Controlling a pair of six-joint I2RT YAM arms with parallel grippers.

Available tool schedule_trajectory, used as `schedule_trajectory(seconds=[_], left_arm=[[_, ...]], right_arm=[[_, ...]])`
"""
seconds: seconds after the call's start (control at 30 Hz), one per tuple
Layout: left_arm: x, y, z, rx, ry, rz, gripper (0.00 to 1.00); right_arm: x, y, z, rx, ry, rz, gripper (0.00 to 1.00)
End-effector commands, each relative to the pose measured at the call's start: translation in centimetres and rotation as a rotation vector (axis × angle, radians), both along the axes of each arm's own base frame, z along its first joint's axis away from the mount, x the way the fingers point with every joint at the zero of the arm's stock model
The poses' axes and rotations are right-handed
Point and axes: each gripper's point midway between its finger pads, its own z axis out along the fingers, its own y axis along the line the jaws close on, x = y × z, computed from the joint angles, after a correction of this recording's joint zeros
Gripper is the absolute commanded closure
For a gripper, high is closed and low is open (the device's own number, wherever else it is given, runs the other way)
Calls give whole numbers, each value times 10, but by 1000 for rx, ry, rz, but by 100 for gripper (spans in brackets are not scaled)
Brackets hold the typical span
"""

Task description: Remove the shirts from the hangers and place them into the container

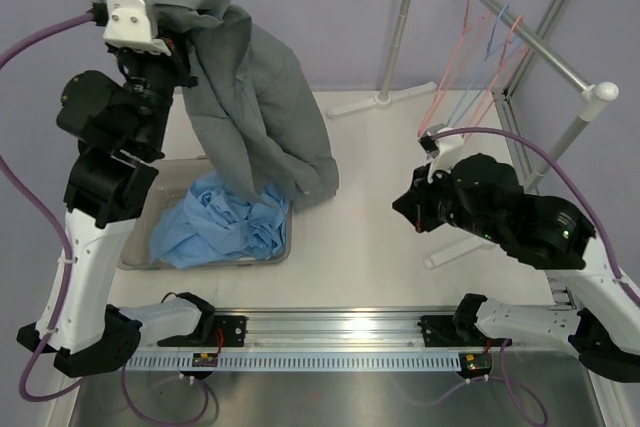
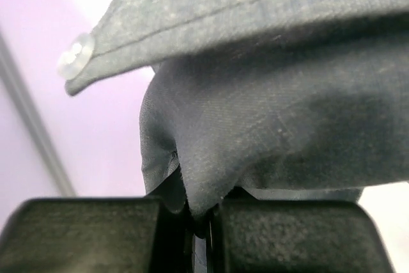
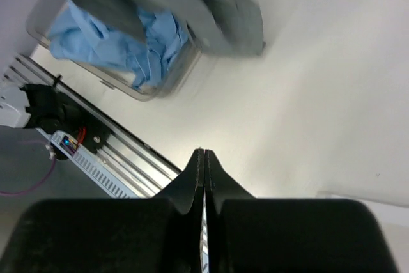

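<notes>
The left arm (image 1: 110, 137) is raised above the far left corner of the tub (image 1: 288, 247), and the left jaws are clamped on a fold of the grey shirt (image 1: 260, 97). From the top, the shirt hangs from there in a long drape. Its lower end is bunched at the tub's far right corner, partly over the rim and partly on the counter (image 1: 400, 157). Only the left wrist view shows the grip itself: cloth is pinched between the two dark fingers (image 2: 83, 234), with a hemmed edge and a pale button (image 2: 77, 55) above.

The blue shirt (image 1: 230, 222) lies crumpled inside the tub and fills most of it. The right wrist view shows it too, along with the grey shirt's end, blurred, at the tub's corner.

The right arm (image 1: 500, 212) hangs over the counter well to the right of the tub. Its wrist view shows the right jaws pressed together with nothing between them; from the top they are too dark to judge.

Three wire hangers (image 1: 480, 57), two pink and one blue, hang on the rack pole (image 1: 530, 42), far back and right of the tub. Only the top view shows them.
</notes>
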Motion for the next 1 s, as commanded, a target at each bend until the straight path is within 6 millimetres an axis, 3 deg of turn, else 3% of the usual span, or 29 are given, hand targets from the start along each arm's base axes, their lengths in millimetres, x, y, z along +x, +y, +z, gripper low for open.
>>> schedule_trajectory(seconds=[0.0, 0.33, 0.5, 0.73, 0.83, 0.97], left_arm=[[-19, 27, 37, 58, -70, 53, 100], [-55, 72, 87, 43, -224, 209, 100], [-93, 102, 121, 16, -357, 314, 100], [-138, 139, 157, 19, -490, 478, 100], [-148, 146, 160, 15, -516, 504, 100], [-143, 144, 157, 20, -511, 504, 100]], right_arm=[[6, 16, -12, 15, 14, 12, 100], [17, 25, -30, -42, 16, 12, 100], [19, 43, -46, -61, 60, 51, 100], [17, 56, -39, -66, 78, 104, 100], [15, 57, -38, -56, 81, 114, 100], [14, 54, -36, -53, 78, 109, 100]])
